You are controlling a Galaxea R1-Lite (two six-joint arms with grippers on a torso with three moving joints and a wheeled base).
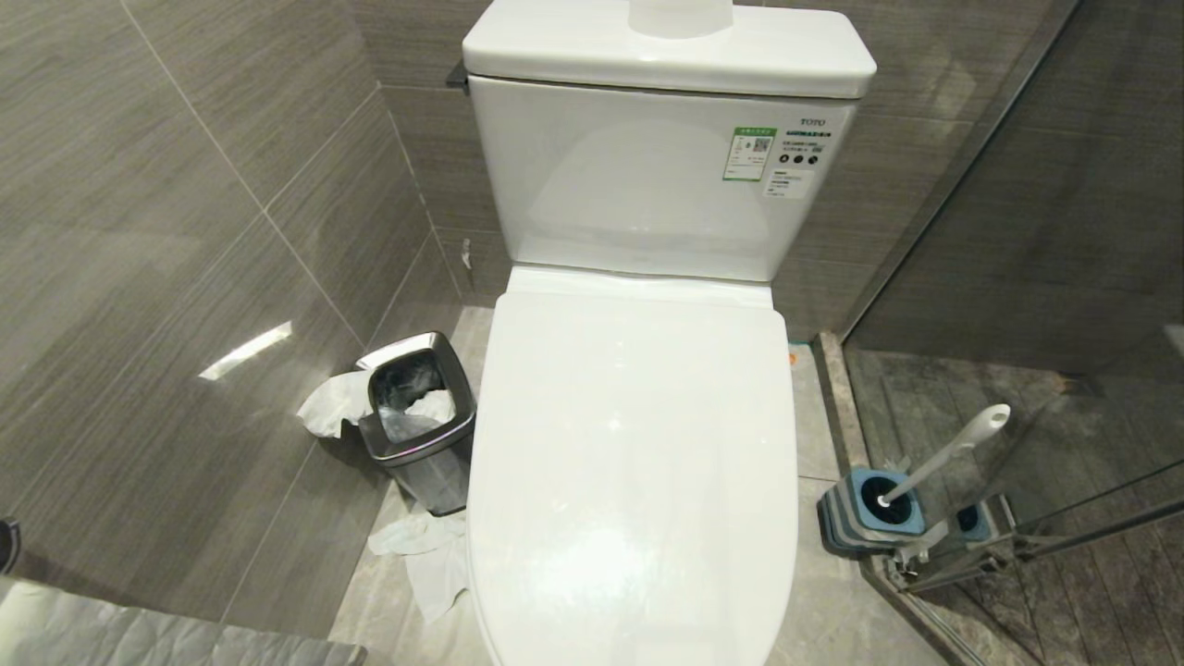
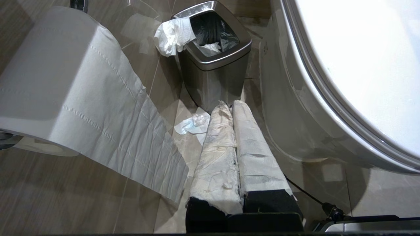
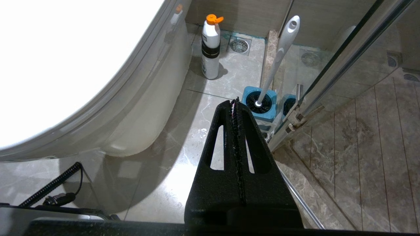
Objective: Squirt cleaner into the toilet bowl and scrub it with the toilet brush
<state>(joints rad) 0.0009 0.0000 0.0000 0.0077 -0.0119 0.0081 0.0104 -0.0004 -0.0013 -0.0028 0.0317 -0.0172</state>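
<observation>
Toilet brush (image 1: 943, 455) stands in its holder (image 1: 869, 513) at the head view's lower right; left pincer (image 2: 229, 105) and right pincer (image 3: 234, 101) are both closed, empty.

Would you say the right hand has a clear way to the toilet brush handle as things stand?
Probably yes: the right hand, shut, points toward the toilet brush standing in its holder, with only bare floor between; the glass door frame stands close beside it.
</observation>
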